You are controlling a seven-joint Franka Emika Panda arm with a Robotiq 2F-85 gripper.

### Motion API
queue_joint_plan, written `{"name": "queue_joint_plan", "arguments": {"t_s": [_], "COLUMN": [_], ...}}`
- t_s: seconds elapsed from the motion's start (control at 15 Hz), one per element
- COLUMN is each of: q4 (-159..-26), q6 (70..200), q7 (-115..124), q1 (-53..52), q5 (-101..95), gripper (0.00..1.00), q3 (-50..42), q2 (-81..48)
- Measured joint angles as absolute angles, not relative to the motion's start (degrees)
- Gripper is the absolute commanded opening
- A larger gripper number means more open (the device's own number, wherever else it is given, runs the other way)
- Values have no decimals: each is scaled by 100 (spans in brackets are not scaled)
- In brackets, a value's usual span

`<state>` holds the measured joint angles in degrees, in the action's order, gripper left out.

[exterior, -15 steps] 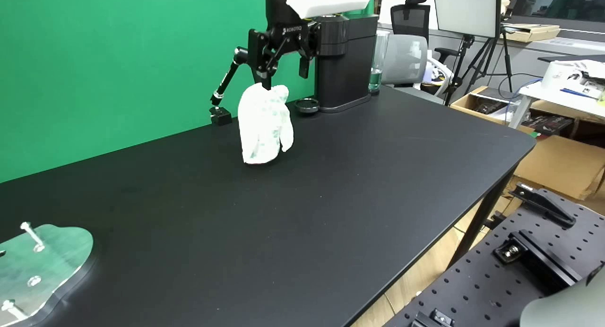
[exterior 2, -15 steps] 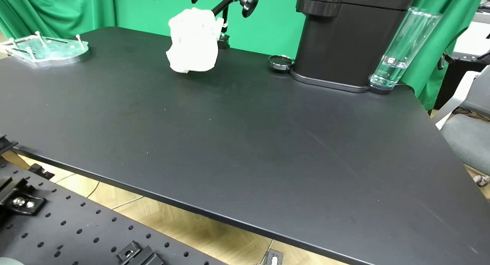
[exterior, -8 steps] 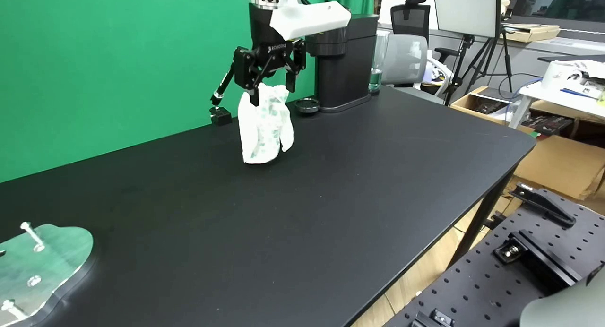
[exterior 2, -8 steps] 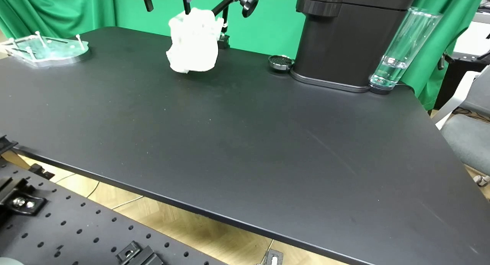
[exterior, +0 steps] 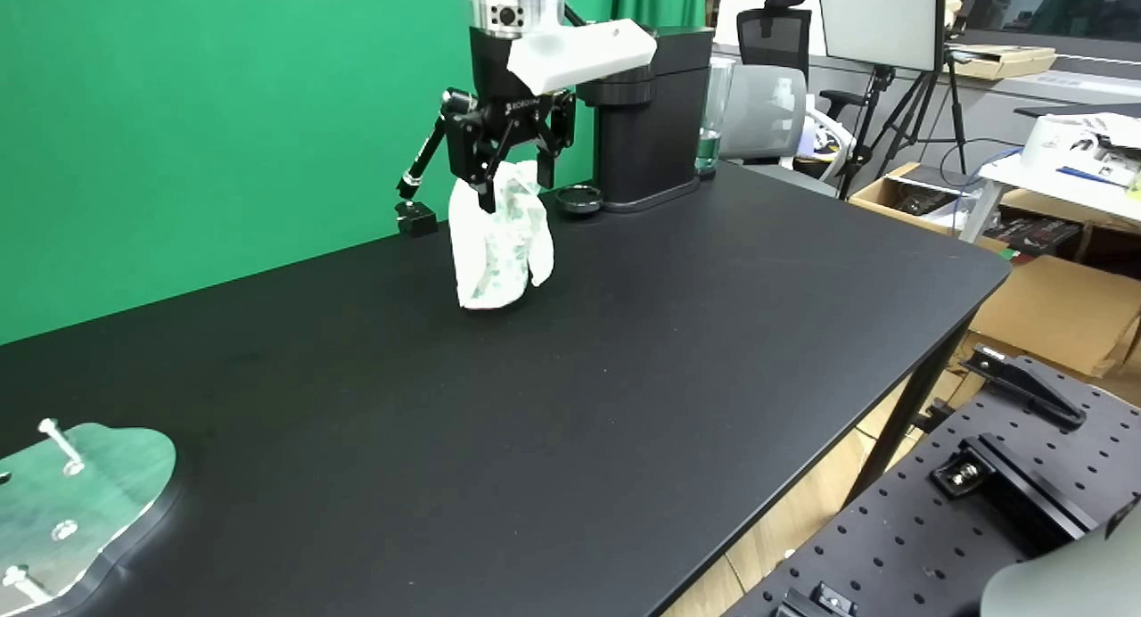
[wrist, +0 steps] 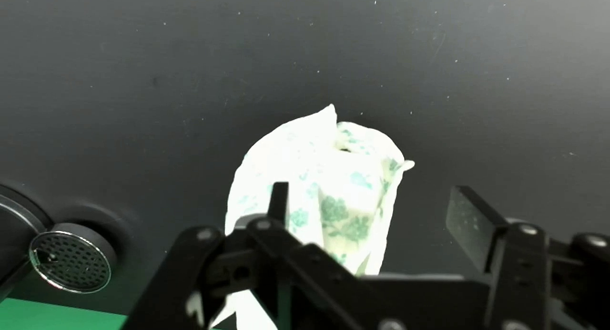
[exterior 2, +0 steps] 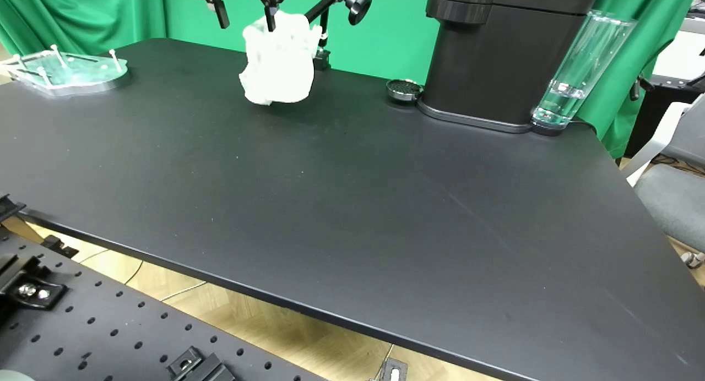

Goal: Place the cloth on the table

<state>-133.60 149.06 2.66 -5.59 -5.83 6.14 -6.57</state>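
Observation:
The white cloth [exterior: 504,260] with a green leaf print hangs bunched near the back of the black table [exterior: 579,421]. It also shows in an exterior view [exterior 2: 280,64] and in the wrist view [wrist: 352,177]. It seems draped over the end of a black jointed stand arm [exterior 2: 322,6]; what bears it is hidden under it. I cannot tell whether its lower edge touches the table. My gripper [exterior: 516,196] is open and empty at the cloth's upper part. In the wrist view my gripper [wrist: 371,201] has one finger in front of the cloth and the other beside it.
A black coffee machine [exterior: 655,118] with a clear water tank [exterior 2: 573,78] stands at the back. A round metal strainer [wrist: 71,261] is beside it. A green board with pegs [exterior 2: 77,70] lies at one end. The stand's base [exterior: 415,218] sits at the green wall.
My gripper has come down, and in an exterior view it has shifted left, so that one finger now passes in front of the cloth. It has begun to close. The cloth has not moved.

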Motion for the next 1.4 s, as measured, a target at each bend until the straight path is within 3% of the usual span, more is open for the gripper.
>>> {"name": "queue_joint_plan", "arguments": {"t_s": [0.53, 1.0, 1.4], "q4": [-13276, -13305, -13893], "q6": [14911, 14849, 14722], "q7": [405, 595, 886], "q1": [-559, -545, -377], "q5": [-583, -526, -423], "gripper": [1, 0, 0], "q3": [571, 467, 368], "q2": [-749, -508, 488]}}
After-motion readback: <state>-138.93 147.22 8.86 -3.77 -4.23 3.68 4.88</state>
